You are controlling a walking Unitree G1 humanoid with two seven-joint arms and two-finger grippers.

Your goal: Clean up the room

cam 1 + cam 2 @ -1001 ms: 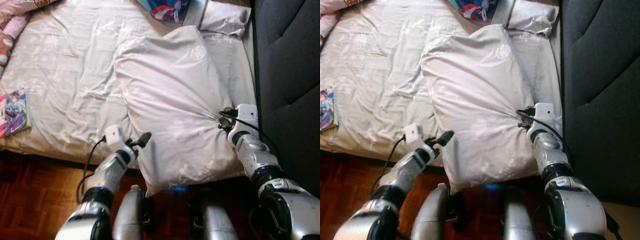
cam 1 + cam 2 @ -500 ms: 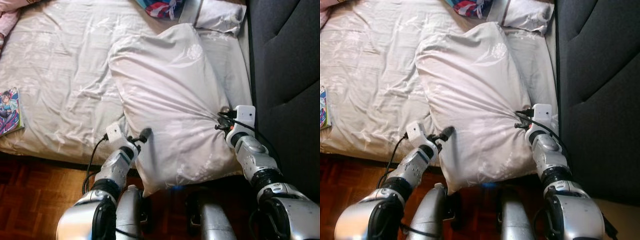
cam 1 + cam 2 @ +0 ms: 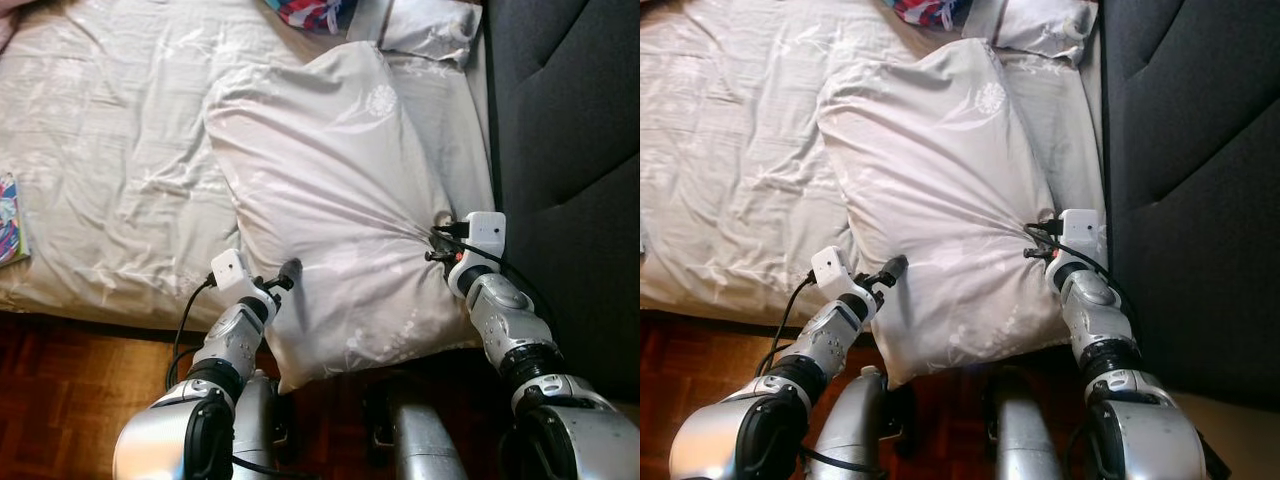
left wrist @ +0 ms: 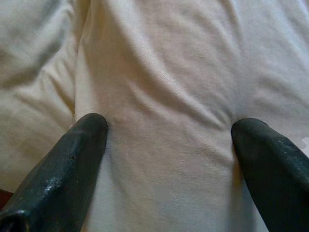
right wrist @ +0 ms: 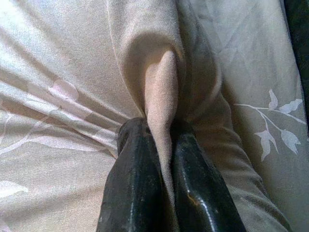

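Pale sheets cover the bed (image 3: 110, 150), with a dark upholstered headboard (image 3: 570, 120) along its right side. We note a large white pillow (image 3: 330, 190) lying near the bed's front edge, overhanging it. Our right gripper (image 3: 438, 243) is clenched on a fold of pillow fabric. Our left gripper (image 3: 285, 275) is spread wide, fingertips (image 4: 87, 130) against the pillow.

- Large pale floral-print pillow (image 3: 340, 200) lies on the crumpled cream bedsheet (image 3: 110, 150), overhanging the bed's near edge toward its right side.
- Small pale pillow (image 3: 425, 25) at far right corner.
- Dark padded headboard (image 3: 560, 150) along bed's right edge.
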